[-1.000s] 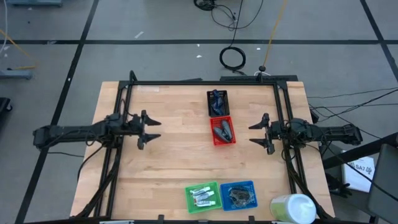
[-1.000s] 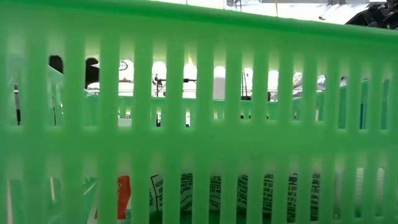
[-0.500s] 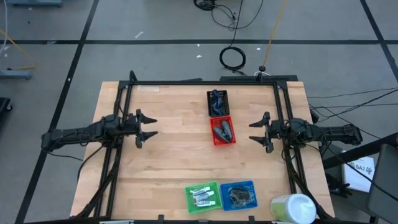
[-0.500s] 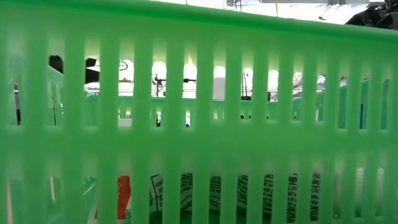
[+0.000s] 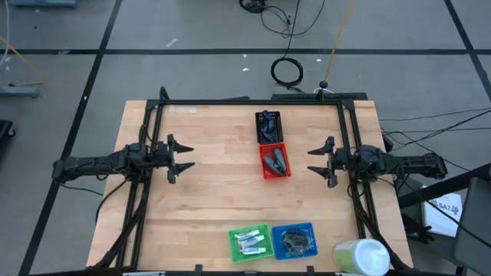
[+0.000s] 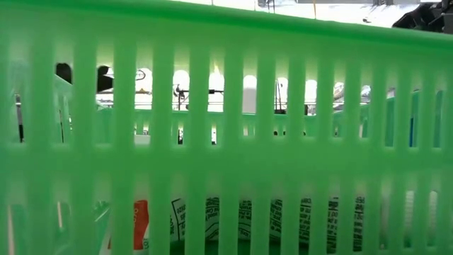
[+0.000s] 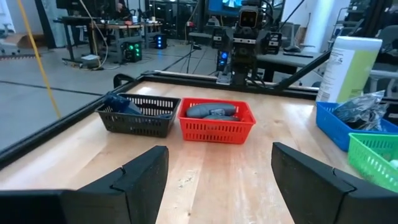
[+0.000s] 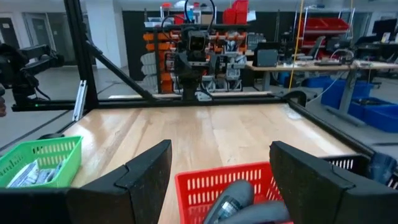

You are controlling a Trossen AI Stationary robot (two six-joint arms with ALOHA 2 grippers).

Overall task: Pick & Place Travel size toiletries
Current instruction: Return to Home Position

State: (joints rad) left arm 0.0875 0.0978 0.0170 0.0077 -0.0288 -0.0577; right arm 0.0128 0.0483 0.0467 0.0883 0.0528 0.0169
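1. From above, the left gripper (image 5: pixel 184 159) hovers over the left side of the table (image 5: pixel 207 199) and the right gripper (image 5: pixel 312 162) over its right side, both spread wide and holding nothing. Dark blue-grey mini bottles (image 5: pixel 274 161) lie in the red basket (image 5: pixel 275 177) mid-table, with the black basket (image 5: pixel 258 126) just beside it. White tubes (image 5: pixel 249 241) fill the green basket (image 5: pixel 231 244) at the front edge, and wrapped dark pads (image 5: pixel 295 241) fill the blue basket (image 5: pixel 313 241) next to it.
2. At table height, the green basket's slats fill the picture, with printed tubes behind them.
3. Past the left wrist, that arm's fingers (image 7: pixel 140 177) stand far apart with nothing between them. The black and red baskets sit side by side ahead.
4. Past the right wrist, the fingers again stand wide apart and empty. The red basket, with a bottle in it, lies just ahead.
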